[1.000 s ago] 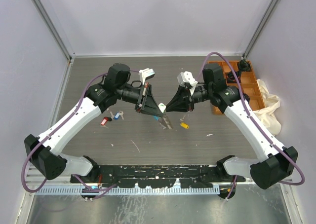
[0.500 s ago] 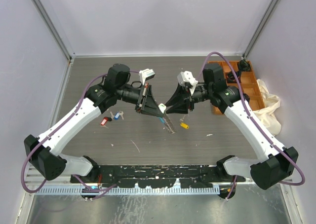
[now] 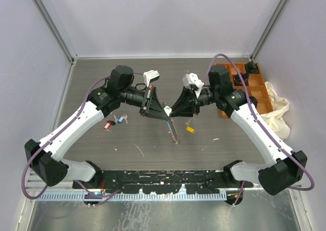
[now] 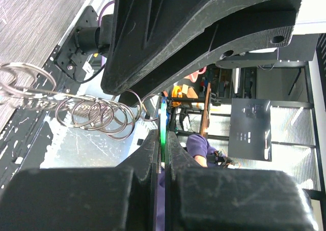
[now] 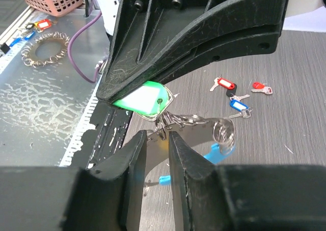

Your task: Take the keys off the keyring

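A grey wood-grain table (image 3: pixel 153 73) sits inside pale walls (image 3: pixel 168 17), and both arms meet above its middle. The left gripper (image 3: pixel 166 111) is pressed tight together on the flat head of a green key (image 5: pixel 144 99), held up off the surface. Tip to tip with it, the right gripper (image 3: pixel 173 110) has its fingers (image 5: pixel 135 154) slightly apart, with a small wire ring sitting in the gap; whether they actually pinch that ring cannot be told. From this meeting point the keyring (image 3: pixel 174 129), a string of linked silvery rings, trails down toward the table, and a light-blue piece (image 5: pixel 220 150) hangs on it just below the right gripper. A yellow key (image 3: pixel 190 130) lies on the table just right of the dangling rings. A red key (image 3: pixel 107 125) and a blue key (image 3: pixel 121 120) lie close together under the left arm, well apart from the keyring. At the far right edge stands an orange tray (image 3: pixel 253 96), with a crumpled white cloth (image 3: pixel 279 109) beside it.
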Robot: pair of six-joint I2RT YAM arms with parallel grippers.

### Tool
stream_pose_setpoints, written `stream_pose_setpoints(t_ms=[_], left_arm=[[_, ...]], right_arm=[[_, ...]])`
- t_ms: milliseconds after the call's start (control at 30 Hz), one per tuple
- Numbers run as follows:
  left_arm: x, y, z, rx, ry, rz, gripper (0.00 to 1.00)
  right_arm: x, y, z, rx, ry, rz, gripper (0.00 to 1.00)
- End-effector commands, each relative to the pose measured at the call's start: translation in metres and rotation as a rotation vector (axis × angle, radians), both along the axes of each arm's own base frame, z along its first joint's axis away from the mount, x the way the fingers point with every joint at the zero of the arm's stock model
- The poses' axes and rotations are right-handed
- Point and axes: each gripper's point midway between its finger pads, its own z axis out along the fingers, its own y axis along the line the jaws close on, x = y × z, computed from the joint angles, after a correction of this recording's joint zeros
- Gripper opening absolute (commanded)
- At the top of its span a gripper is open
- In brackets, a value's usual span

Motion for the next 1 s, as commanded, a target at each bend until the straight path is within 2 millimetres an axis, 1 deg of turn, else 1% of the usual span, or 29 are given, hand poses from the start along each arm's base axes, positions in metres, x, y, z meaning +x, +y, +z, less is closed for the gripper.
stream_pose_setpoints(t_ms=[0,100,167,267,333,500,600,667,767,900,933,967], left_arm=[[-0.01,0.005,0.028,-0.092,-0.073,-0.039,0.0],[-0.01,0.005,0.028,-0.093,-0.071,-0.039,0.0],[-0.009,0.005,0.027,-0.092,-0.07,-0.039,0.0],[-0.009,0.005,0.028,-0.094,-0.071,-0.039,0.0],[-0.01,0.005,0.028,-0.095,-0.072,-0.039,0.0],[-0.013,0.009,0.022,-0.076,-0.076,-0.039,0.0],[-0.023,0.019,0.025,-0.078,-0.129,-0.037,0.0],[-0.025,0.023,0.019,-0.065,-0.163,-0.03,0.0],[-0.028,0.028,0.007,-0.03,-0.2,-0.023,0.01],[-0.028,0.034,-0.005,-0.008,-0.26,-0.01,0.13],[-0.028,0.035,-0.009,0.0,-0.274,-0.01,0.18],[-0.028,0.037,-0.014,0.016,-0.279,-0.007,0.25]], right_arm=[[-0.003,0.005,0.008,0.028,-0.026,0.032,0.29],[-0.004,0.005,0.009,0.03,-0.024,0.037,0.28],[-0.005,0.005,0.01,0.033,-0.022,0.043,0.25],[-0.007,0.005,0.01,0.035,-0.024,0.048,0.09],[-0.007,0.005,0.011,0.037,-0.028,0.049,0.02],[-0.003,0.001,0.012,0.006,-0.067,0.004,0.01],[0.004,-0.001,0.012,-0.026,-0.103,-0.039,0.01],[0.005,-0.002,0.014,-0.036,-0.109,-0.046,0.01],[0.001,-0.001,0.016,-0.033,-0.102,-0.023,0.01],[0.0,0.001,0.017,-0.037,-0.101,-0.012,0.01],[-0.001,0.002,0.018,-0.039,-0.101,-0.008,0.01],[-0.001,0.002,0.018,-0.041,-0.107,-0.005,0.01]])
